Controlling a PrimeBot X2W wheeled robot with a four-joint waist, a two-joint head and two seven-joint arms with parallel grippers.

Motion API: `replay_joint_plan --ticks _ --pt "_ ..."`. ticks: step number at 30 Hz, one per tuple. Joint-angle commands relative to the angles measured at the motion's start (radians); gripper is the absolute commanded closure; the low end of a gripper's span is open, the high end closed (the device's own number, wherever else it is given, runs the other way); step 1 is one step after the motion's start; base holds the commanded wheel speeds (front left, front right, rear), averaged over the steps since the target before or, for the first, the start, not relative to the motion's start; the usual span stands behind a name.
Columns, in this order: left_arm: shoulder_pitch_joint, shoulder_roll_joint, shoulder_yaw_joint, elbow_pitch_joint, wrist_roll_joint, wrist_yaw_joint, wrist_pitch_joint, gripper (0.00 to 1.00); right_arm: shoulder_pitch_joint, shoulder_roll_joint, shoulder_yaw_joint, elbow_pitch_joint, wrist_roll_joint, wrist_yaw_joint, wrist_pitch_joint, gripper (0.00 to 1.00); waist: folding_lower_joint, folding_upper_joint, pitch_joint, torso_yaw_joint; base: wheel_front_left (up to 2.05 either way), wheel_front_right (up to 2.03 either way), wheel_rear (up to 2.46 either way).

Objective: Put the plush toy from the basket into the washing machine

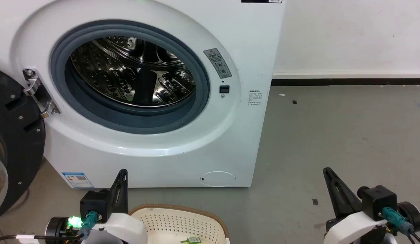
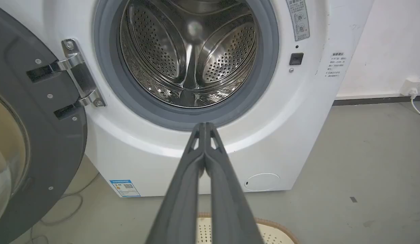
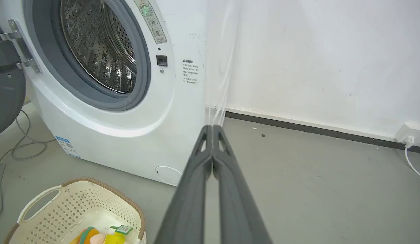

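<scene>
The grey floor (image 1: 332,135) meets a white wall (image 1: 348,34). The washing machine (image 1: 230,135) stands open. The basket (image 1: 176,207) sits on the floor in front of it, and the plush toy (image 3: 98,238) lies inside. The left gripper (image 2: 204,127) is nearer, just beside the basket. The right gripper (image 3: 212,128) is well apart, with the toy low on its left. Both grippers are closed and hold nothing. They point above the toy, so I think one must dip down.

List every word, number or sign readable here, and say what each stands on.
Grey sticker on the washing machine: a warning triangle sign; its print is too small to read.
Printed block on its front: too small to read.
Blue label near its base: blurred.
Green tag on the plush toy: unreadable.
</scene>
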Motion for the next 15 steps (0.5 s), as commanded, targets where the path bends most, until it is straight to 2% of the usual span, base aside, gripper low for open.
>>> replay_joint_plan --ticks 1,6,7,15 --pt "-0.015 0.0 0.001 -0.005 0.002 0.002 0.0 1.0 -0.012 0.0 0.0 0.003 -0.008 -0.001 0.001 1.0 0.0 0.0 0.0 0.0 0.0 0.0 0.0" --pt "-0.015 0.0 0.001 -0.005 0.002 0.002 0.0 1.0 -0.012 0.0 0.0 0.003 -0.008 -0.001 0.001 1.0 0.0 0.0 0.0 0.0 0.0 0.0 0.0" --pt "0.0 0.0 0.0 0.0 0.0 0.0 0.0 0.0 0.0 0.0 0.0 0.0 0.001 0.0 0.0 0.0 0.0 0.0 0.0 0.0 0.0 0.0 0.0" --pt "0.002 0.0 -0.005 0.002 -0.004 0.003 -0.011 0.0 0.003 0.0 -0.003 -0.001 0.014 0.0 -0.011 0.0 0.0 0.0 0.003 0.0 0.0 0.0 0.0"
